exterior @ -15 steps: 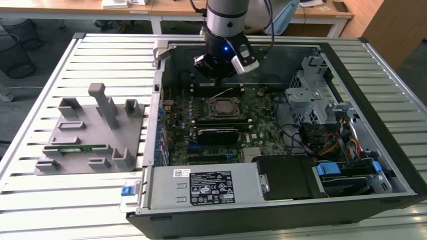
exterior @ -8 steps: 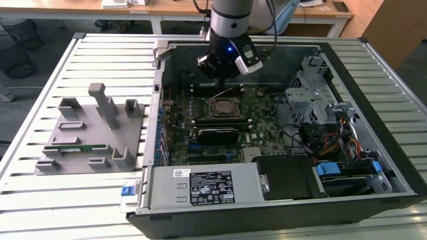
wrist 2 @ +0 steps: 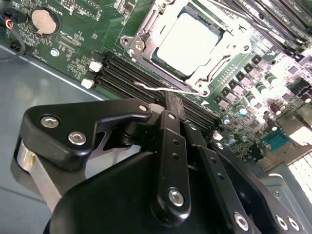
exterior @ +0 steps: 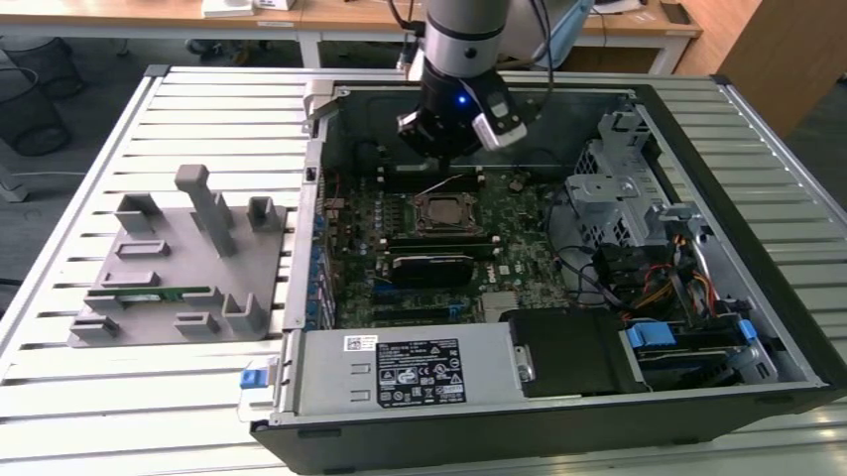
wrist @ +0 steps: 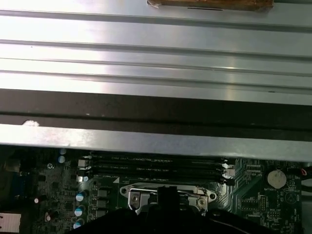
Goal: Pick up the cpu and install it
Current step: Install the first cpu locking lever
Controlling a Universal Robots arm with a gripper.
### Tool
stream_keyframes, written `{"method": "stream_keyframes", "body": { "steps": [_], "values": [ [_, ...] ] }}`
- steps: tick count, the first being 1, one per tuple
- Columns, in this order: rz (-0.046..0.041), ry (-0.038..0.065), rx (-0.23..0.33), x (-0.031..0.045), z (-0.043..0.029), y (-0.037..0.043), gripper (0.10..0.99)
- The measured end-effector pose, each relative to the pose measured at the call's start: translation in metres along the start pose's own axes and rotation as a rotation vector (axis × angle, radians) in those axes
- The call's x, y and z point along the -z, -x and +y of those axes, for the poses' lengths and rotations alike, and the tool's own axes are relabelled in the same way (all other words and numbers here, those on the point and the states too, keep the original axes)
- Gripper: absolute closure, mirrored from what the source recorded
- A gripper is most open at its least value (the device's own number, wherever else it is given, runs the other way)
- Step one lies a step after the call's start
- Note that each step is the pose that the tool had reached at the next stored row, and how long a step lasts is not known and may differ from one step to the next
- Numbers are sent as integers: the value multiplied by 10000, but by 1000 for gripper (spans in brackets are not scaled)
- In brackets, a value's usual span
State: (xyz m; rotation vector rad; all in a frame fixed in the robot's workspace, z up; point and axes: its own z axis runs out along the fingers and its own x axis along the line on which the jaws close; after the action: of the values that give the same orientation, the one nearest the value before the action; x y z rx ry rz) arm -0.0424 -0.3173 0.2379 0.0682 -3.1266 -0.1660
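Hand (wrist 2: 170,105) pinched narrow w/ nothing in it, hovering just beside the socket. Cpu (wrist 2: 187,43) sits flat in socket, just beyond fingertips.

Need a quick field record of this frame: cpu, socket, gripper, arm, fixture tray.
cpu: lies flat in the motherboard socket, silver top up
socket: frame open around the chip; thin wire lever beside it, raised
gripper: above the socket's edge, nothing held; fingers shut
arm: reaches down into the open computer case
fixture tray: grey, on the slatted table at the exterior view's left, green memory stick in one slot
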Motion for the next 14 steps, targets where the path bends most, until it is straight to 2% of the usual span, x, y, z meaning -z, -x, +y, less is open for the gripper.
{"method": "stream_keyframes", "body": {
  "steps": [6,14],
  "values": [
    [23,-11,250,-53,3,18,980],
    [24,-10,259,-92,22,51,980]
  ]
}}
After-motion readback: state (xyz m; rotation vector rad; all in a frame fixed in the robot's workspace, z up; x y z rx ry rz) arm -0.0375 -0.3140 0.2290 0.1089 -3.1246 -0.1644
